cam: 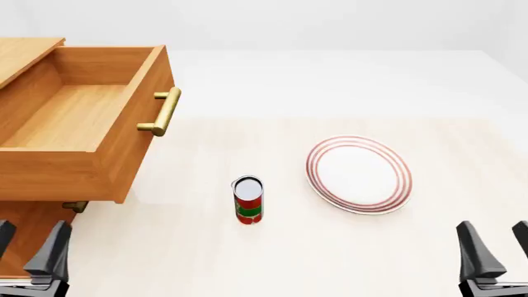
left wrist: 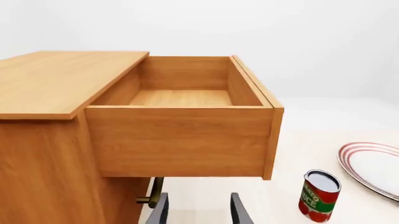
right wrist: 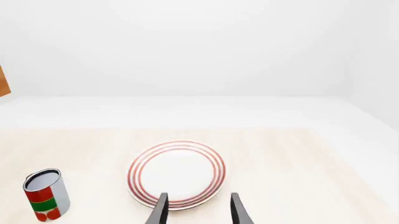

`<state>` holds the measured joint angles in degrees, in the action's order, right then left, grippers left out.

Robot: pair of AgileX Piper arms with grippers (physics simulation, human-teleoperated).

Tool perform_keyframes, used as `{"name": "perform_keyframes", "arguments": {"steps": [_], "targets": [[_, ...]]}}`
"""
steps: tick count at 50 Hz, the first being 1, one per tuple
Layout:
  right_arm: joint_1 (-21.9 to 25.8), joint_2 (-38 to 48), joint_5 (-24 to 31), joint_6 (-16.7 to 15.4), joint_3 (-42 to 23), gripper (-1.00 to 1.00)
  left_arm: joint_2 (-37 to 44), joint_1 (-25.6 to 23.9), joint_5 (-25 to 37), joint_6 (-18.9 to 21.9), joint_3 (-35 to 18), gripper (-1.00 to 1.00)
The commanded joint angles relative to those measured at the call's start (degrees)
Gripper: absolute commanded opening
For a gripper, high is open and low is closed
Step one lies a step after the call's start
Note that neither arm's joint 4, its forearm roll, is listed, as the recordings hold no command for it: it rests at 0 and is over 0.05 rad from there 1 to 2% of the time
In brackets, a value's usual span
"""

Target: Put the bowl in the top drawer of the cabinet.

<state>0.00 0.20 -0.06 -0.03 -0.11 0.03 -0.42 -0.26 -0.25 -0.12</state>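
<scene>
Pale wood-grain tabletop (cam: 247, 260) meets white walls. Beside the light-brown wooden cabinet (left wrist: 44, 140), its brass-handled top drawer (cam: 91, 124) stands pulled out; no speckled bowl shows. Nearby stand a red-green tin can (cam: 247, 200) and red-ringed white plate (cam: 359, 174). Left gripper (cam: 29, 250) and right gripper (cam: 493, 247) have fingers apart, holding nothing.

Pale beige wood-grain table (cam: 330, 247) under even, diffuse light with only soft shadows, its far edge meeting a plain white floor-like surface (cam: 347, 68) that runs back into bare white walls (right wrist: 187, 46), one faint vertical corner visible at the right in the right wrist view.
</scene>
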Motion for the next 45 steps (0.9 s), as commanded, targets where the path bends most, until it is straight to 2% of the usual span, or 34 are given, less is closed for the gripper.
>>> {"name": "perform_keyframes", "arguments": {"steps": [1,27,32,33,35,39,45], "targets": [[0.0,0.4,-0.1,0.0,-0.2,1.0,0.0,-1.3,-1.0,-1.3,-0.7,1.0],[0.0,0.2,-0.1,0.0,0.0,1.0,0.0,-3.5,-1.0,-2.3,-1.7,1.0],[0.0,0.2,-0.1,0.0,0.0,1.0,0.0,-4.4,2.6,-1.5,-2.5,1.0],[0.0,0.2,-0.1,0.0,0.0,1.0,0.0,-4.4,3.0,-2.4,-2.8,1.0],[-0.1,0.1,-0.1,0.0,0.0,1.0,0.0,-5.9,4.3,-2.1,-3.7,1.0],[-0.1,0.1,0.0,0.0,0.0,1.0,0.0,-9.3,7.8,-4.1,-6.3,1.0],[-0.1,0.0,0.0,0.0,0.0,1.0,0.3,-12.1,12.0,-4.2,-10.5,1.0]]}}
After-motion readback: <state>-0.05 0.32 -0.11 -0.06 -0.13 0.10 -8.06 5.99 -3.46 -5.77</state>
